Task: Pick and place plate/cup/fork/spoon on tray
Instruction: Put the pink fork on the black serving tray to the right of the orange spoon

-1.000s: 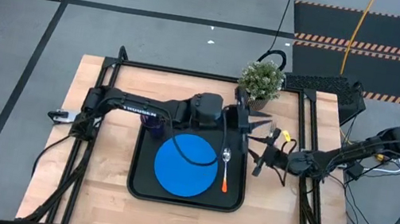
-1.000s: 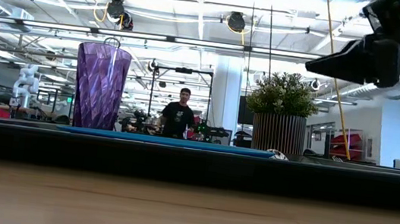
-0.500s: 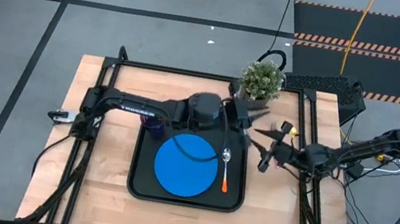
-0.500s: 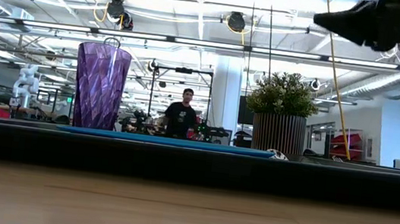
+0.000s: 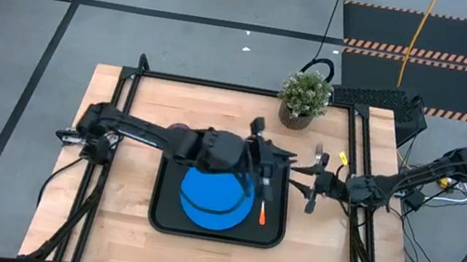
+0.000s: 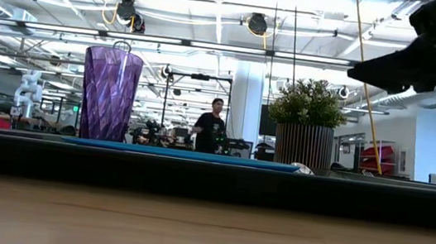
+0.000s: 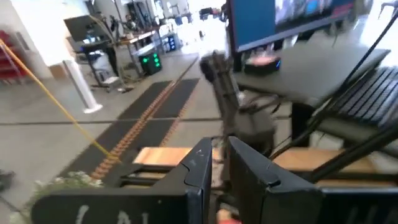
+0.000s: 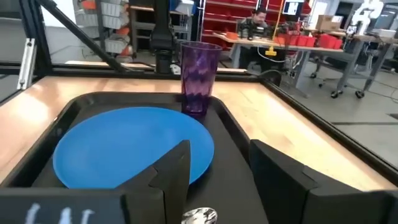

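The black tray point(image 5: 165, 219) holds the blue plate point(image 5: 203, 206), the purple cup point(image 8: 199, 74) at its far left corner, and the spoon. The spoon's orange handle point(image 5: 262, 216) lies by the tray's right rim, and its bowl point(image 8: 199, 216) shows below my right gripper. My left gripper point(image 5: 268, 160) hangs over the tray's right part, above the spoon's bowl. My right gripper point(image 5: 302, 175) is open and empty at the tray's right rim, pointing left over the tray. A small red bit point(image 7: 227, 214) shows under my left gripper; I cannot tell whether it is the fork.
A potted green plant point(image 5: 305, 95) stands at the table's far edge, just beyond the tray's far right corner. Bare wood lies to the left of the tray and in front of it point(image 5: 110, 196). A person point(image 6: 213, 130) stands in the room beyond the table.
My left gripper has drawn back from beside the plant toward the table's near left, and now hangs over the tray's right part and hides the spoon's bowl. My right gripper rose, then came down again to about where it was. The tableware on the tray has not moved.
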{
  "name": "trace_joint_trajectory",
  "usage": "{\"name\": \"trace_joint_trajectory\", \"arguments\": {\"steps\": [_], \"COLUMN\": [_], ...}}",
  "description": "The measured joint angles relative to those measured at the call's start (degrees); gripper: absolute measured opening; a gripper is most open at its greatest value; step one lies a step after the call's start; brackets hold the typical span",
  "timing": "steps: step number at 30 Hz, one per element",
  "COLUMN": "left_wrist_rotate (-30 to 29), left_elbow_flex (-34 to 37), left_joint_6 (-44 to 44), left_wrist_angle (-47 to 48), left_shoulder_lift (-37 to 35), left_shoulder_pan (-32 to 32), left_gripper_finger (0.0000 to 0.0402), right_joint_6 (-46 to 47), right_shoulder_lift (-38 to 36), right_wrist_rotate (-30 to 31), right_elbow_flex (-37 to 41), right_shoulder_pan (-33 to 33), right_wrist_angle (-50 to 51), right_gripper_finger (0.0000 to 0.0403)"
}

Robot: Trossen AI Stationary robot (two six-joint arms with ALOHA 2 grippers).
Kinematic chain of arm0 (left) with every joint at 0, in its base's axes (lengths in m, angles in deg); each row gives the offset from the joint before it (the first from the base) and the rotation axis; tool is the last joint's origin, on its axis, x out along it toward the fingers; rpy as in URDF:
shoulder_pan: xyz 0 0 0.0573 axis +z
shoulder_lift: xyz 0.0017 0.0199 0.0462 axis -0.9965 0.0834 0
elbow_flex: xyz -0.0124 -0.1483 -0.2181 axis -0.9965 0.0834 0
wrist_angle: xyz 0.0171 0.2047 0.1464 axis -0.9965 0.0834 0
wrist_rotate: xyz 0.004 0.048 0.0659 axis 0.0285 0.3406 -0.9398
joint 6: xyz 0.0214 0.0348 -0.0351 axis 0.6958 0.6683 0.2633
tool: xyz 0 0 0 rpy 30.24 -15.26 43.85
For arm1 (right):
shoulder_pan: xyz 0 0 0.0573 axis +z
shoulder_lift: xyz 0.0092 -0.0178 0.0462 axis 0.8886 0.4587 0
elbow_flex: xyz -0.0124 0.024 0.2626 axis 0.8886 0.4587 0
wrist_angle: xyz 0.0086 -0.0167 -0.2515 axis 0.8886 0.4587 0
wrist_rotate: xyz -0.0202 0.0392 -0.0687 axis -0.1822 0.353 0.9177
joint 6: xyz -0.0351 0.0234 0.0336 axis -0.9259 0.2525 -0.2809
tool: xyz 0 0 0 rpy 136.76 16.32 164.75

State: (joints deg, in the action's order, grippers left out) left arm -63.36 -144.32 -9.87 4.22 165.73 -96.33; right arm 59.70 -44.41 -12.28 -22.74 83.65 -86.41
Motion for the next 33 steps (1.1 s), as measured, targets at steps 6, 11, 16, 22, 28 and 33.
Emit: {"name": "trace_joint_trajectory", "arguments": {"steps": [6, 11, 16, 22, 28, 33], "left_wrist_rotate": [1.91, 1.59, 2.79, 4.21, 4.21, 3.17], "left_elbow_flex": [9.88, 27.56, 47.19, 60.11, 64.23, 66.35], "left_joint_6": [-5.56, -10.26, -12.32, -13.07, -12.82, -12.38], "left_wrist_angle": [-3.05, -17.08, -30.57, -37.49, -37.81, -34.71], "left_shoulder_lift": [-4.63, -15.28, -24.12, -32.47, -39.21, -43.69], "left_shoulder_pan": [-2.47, -1.68, 0.9, 2.53, 2.36, 2.36], "left_gripper_finger": [0.0056, 0.0056, 0.0056, 0.0056, 0.0056, 0.0056], "right_joint_6": [-5.38, -11.89, -12.55, -12.38, -16.09, -21.34], "right_shoulder_lift": [-0.43, -0.66, -0.85, -0.84, -0.88, -1.46], "right_wrist_rotate": [0.11, 0.38, 0.44, 0.48, 0.72, 2.03], "right_elbow_flex": [0.0, 0.0, 0.0, 0.0, 0.0, -0.74], "right_shoulder_pan": [0.52, -0.83, -2.14, -4.42, -7.58, -11.02], "right_wrist_angle": [-1.31, -5.98, -4.81, -2.95, -2.53, -7.01], "right_gripper_finger": [0.0157, 0.0157, 0.0157, 0.0157, 0.0157, 0.0157]}}
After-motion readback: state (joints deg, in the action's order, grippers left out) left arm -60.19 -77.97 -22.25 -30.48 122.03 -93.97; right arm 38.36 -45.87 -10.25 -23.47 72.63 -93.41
